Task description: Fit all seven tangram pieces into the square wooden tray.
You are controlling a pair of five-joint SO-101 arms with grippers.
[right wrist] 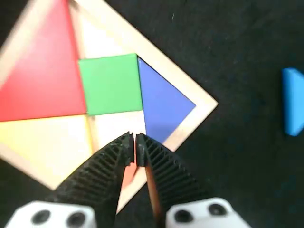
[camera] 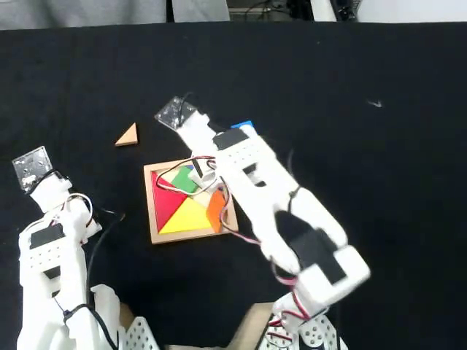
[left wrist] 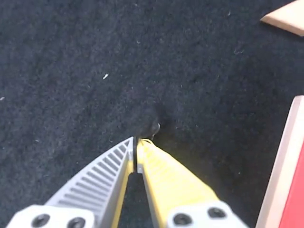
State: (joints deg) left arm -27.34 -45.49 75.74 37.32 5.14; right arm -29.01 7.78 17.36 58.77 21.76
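Wooden tray [camera: 149, 204] under right gripper [right wrist: 134, 140], tips together; left gripper [left wrist: 136, 143] nearby, tips together

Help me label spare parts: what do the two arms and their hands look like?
The left arm and right arm are white with black motor blocks and red, black and white cables. The left hand has one grey ribbed finger, one yellow; the right hand two black ribbed ones.
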